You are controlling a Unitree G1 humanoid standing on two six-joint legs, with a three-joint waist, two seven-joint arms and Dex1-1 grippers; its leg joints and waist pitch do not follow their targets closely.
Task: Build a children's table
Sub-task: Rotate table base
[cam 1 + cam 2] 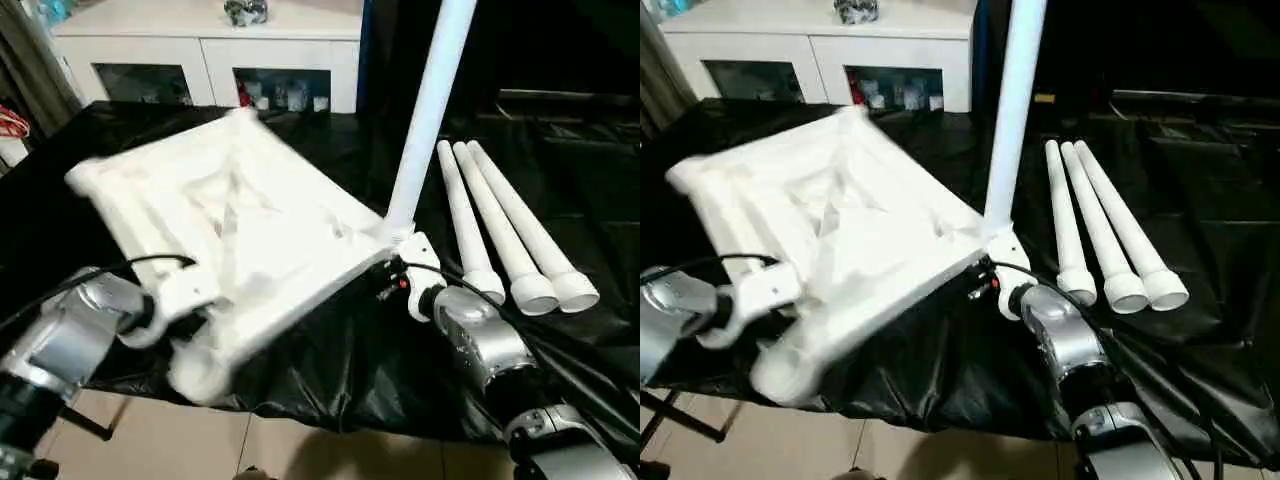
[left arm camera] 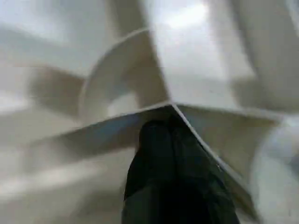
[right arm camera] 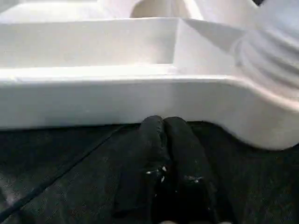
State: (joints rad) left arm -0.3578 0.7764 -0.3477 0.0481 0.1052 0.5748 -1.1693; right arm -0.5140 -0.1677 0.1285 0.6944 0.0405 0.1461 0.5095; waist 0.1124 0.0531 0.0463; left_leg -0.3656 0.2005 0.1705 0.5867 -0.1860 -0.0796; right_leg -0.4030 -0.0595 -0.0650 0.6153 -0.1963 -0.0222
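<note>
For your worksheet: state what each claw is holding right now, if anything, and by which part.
The left claw is shut on a rib of the tabletop's underside. The right claw is shut and holds nothing; its tips sit at the tabletop's rim.

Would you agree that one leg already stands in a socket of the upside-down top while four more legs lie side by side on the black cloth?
Not quite: three legs lie side by side on the black cloth, not four, as the left eye view shows. The rest holds: one leg stands in a corner socket of the upside-down top.
</note>
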